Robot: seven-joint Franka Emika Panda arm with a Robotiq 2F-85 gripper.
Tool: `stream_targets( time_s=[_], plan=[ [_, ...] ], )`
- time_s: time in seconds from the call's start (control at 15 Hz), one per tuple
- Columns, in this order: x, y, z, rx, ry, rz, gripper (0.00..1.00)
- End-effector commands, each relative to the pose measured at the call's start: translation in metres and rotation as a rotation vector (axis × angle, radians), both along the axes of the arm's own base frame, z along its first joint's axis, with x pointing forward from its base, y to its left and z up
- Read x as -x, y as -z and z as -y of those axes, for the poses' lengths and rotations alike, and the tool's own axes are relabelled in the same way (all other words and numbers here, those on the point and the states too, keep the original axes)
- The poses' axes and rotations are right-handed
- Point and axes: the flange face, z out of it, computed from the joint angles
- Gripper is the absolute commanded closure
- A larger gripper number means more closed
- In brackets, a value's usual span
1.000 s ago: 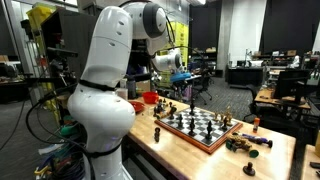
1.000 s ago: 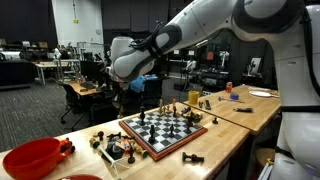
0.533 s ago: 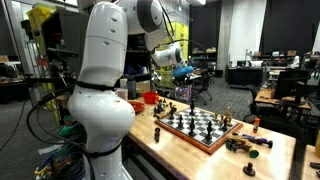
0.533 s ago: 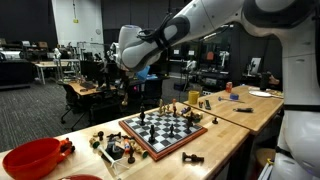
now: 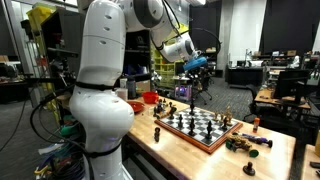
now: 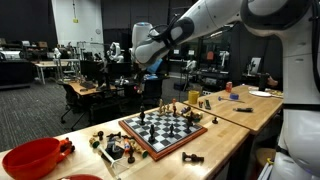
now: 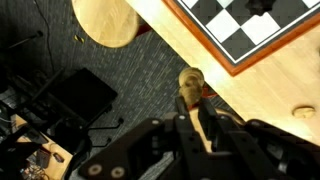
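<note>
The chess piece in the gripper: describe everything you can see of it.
The chess piece is pale, tan wood by its look, with a rounded base below a narrower body; which piece it is cannot be told. Its upper part is hidden between the jaws of the gripper, which are shut on it. It is held in the air, touching nothing else, seen against dark carpet by the edge of the table.
</note>
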Motion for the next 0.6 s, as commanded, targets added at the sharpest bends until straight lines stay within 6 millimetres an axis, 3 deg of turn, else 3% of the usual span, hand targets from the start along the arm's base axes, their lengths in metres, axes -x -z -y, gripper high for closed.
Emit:
stream_targets(
  time_s=[0.0, 0.27, 0.53],
  plan=[
    [-0.01, -0.008, 0.033, 0.029, 0.109, 0.005, 0.96],
    [-0.017, 0.009, 0.064, 0.024, 0.205, -0.058, 0.96],
    [-0.024, 0.034, 0.071, 0.003, 0.243, -0.126, 0.96]
  ],
)
